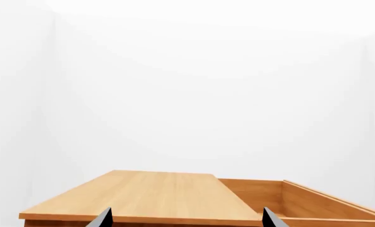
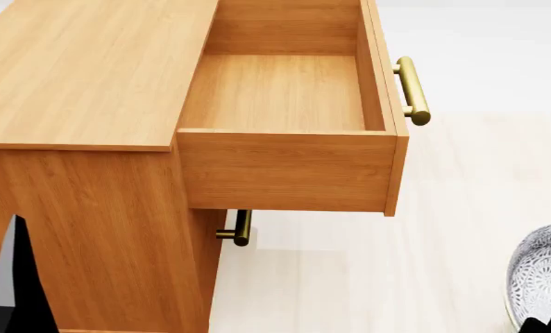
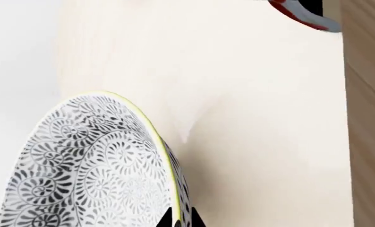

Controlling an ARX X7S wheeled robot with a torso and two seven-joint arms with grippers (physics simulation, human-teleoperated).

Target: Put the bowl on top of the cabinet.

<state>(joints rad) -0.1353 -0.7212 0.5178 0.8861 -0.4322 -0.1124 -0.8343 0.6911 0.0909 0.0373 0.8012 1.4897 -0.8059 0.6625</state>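
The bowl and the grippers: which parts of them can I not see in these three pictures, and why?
- Bowl: head view cuts it off at the right and bottom edges; right wrist view cuts off its lower part, so its foot is unseen.
- Right gripper: only dark fingertips at the rim; the grip appears closed, but most is out of frame.
- Left gripper: only two tips show.
- Cabinet: the lower drawer is hidden under the open drawer.

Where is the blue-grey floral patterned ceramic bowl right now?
In the head view the floral patterned ceramic bowl sits at the lower right edge, held by the right hand, below and right of the wooden cabinet's open drawer.
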